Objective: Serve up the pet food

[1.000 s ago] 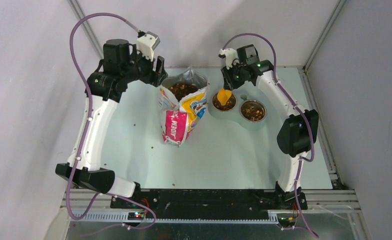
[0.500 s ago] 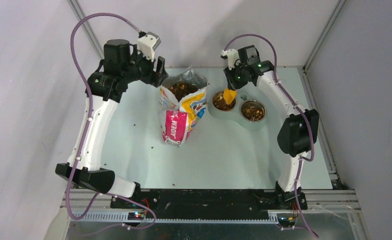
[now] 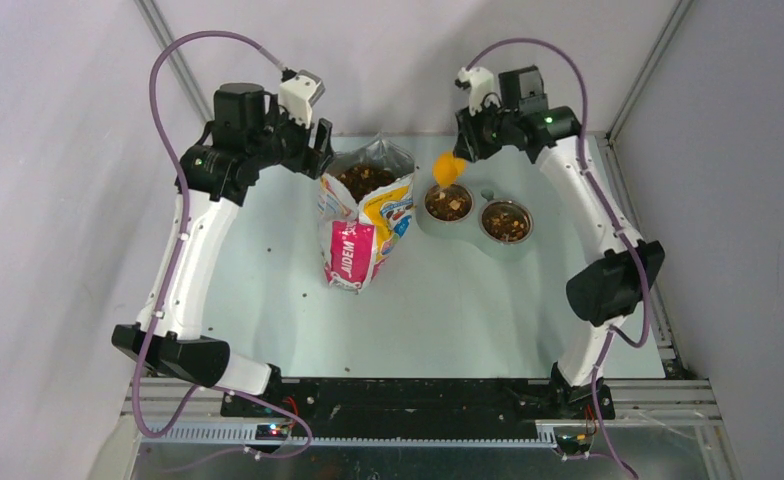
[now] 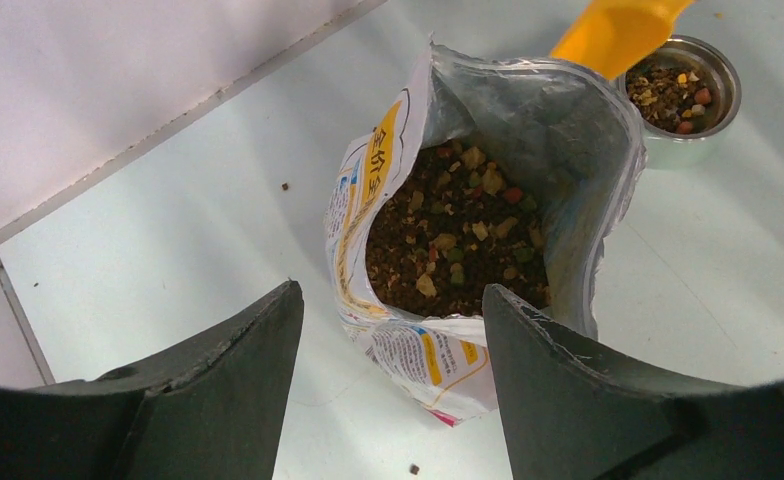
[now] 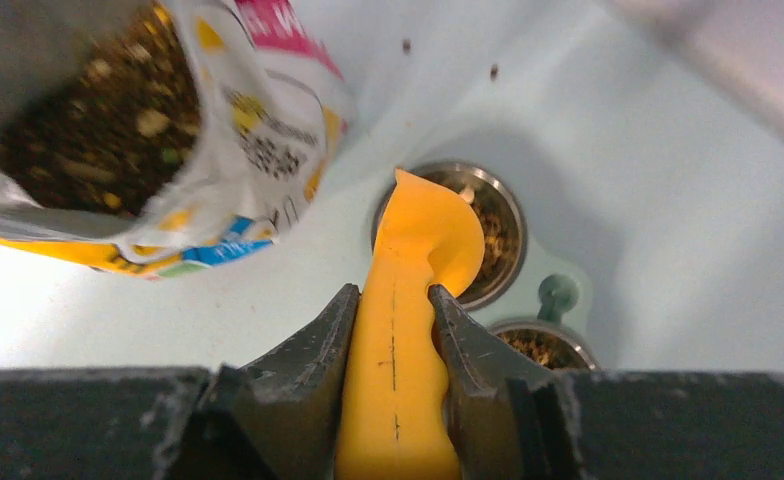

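Your right gripper (image 5: pixel 393 300) has its fingers pinched narrow on the handle of the yellow scoop (image 5: pixel 423 235), one jaw on each side. The scoop head hangs in the air over the back rim of the bowl nearer the bag (image 3: pixel 449 203), and it looks clear of the rim. The wrist view shows only the back of the scoop head, so you can't tell if it carries anything. It is probably empty.

Your left gripper (image 4: pixel 390 295) has its jaws spread wide and holds nothing. It hovers above and to the left of the mouth of the open bag (image 4: pixel 568 130) without touching it.

The pet food (image 4: pixel 448 240) sits in three places:
- Most of it is in the upright bag.
- Some is in the bowl nearer the bag.
- Some is in the outer bowl (image 3: pixel 506 220) of the double feeder (image 3: pixel 480 193).

A few stray pellets (image 4: pixel 284 186) lie on the table (image 3: pixel 268 300).

Both bowls show kibble, so serving looks mostly done. You may want one more scoop if the bowls should be fuller. After that, only parking the scoop seems left. The bag is open and standing.
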Tool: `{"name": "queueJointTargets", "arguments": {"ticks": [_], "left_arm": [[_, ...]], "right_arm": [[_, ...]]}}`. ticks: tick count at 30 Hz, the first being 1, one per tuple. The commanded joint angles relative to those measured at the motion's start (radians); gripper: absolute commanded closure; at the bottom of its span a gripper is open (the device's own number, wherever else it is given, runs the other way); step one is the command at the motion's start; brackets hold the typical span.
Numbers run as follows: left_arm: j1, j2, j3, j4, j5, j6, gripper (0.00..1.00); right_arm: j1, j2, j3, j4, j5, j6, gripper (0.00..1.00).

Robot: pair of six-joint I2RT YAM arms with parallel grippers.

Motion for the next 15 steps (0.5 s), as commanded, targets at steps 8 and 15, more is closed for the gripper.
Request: {"name": "queueJointTargets", "arguments": {"ticks": [8, 15], "left_arm": [[-0.005, -0.047, -0.029, -0.003, -0.026, 0.03, 0.26], [-0.005, -0.085, -0.079, -0.005, -0.083, 0.051, 0.25]], "right_arm": [[0.022, 0.004, 0.5, -0.09, -0.054, 0.132, 1.0], [0.104, -0.034, 0.471, -0.021, -0.092, 0.094, 1.0]]}}
